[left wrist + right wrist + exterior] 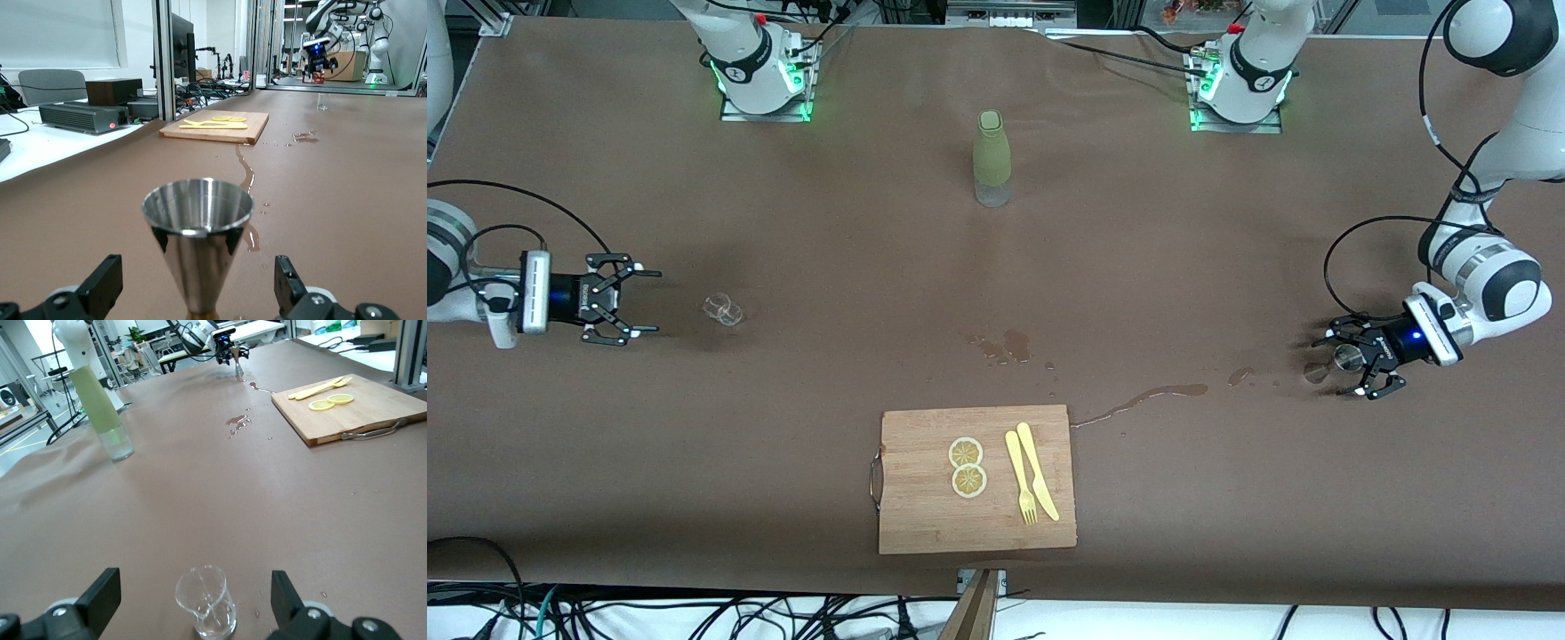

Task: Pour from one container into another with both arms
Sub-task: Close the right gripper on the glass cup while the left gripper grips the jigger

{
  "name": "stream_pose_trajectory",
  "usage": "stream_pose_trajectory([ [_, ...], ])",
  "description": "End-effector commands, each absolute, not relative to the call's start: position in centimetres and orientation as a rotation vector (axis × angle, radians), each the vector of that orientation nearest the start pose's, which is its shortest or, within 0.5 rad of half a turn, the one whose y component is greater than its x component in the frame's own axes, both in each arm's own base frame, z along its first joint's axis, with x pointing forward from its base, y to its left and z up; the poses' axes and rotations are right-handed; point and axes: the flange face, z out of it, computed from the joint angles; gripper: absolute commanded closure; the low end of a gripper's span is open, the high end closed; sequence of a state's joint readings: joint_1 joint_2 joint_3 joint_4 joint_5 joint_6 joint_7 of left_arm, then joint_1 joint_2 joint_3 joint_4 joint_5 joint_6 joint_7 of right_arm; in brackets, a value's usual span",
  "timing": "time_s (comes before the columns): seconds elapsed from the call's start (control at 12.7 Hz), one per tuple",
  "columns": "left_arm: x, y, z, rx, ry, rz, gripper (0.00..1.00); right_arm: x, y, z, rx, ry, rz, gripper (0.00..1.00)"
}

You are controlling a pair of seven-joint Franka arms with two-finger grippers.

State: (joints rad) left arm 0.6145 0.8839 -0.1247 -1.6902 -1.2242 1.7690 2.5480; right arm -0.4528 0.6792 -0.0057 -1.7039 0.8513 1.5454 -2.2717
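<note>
Left gripper [1352,366] — fingers spread wide on either side of a small steel cone-shaped jigger [197,233] standing on the brown counter [783,400] at the left arm's end, not touching it. Right gripper [640,302] — fingers likewise released, raised just behind a small clear glass beaker [205,600] at the right arm's end. Spilled liquid [1138,402] streaks the counter between the jigger and a wooden cutting board [925,507].

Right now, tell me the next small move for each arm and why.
Probably ease both open grippers forward and close them. The metal jigger stands upright between the left gripper's fingers, ungripped; the small glass beaker stands just ahead of the right gripper. Nothing is held yet, so pouring cannot begin.
</note>
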Motion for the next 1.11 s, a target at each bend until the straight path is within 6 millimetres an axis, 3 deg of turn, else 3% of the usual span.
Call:
stream_pose_trajectory([
  [0.0, 58.0, 21.2, 9.1, 1.654, -1.174, 1.349, 0.0, 56.8, -19.0, 16.4, -1.542, -1.426, -0.829, 0.0],
  [0.16, 58.0, 20.8, 8.6, 1.653, -1.157, 1.354, 0.0, 56.3, -18.7, 13.6, -1.521, -1.412, -0.864, 0.0],
  [0.63, 58.1, 19.9, 7.6, 1.646, -1.14, 1.362, 0.07, 55.4, -18.0, 10.1, -1.491, -1.408, -0.886, 0.0],
  [0.79, 58.1, 19.8, 7.5, 1.645, -1.143, 1.36, 0.31, 54.8, -17.4, 9.3, -1.48, -1.408, -0.896, 0.0],
  [1.03, 58.0, 19.7, 7.2, 1.646, -1.136, 1.356, 0.77, 54.3, -16.7, 8.8, -1.459, -1.41, -0.918, 0.0],
])
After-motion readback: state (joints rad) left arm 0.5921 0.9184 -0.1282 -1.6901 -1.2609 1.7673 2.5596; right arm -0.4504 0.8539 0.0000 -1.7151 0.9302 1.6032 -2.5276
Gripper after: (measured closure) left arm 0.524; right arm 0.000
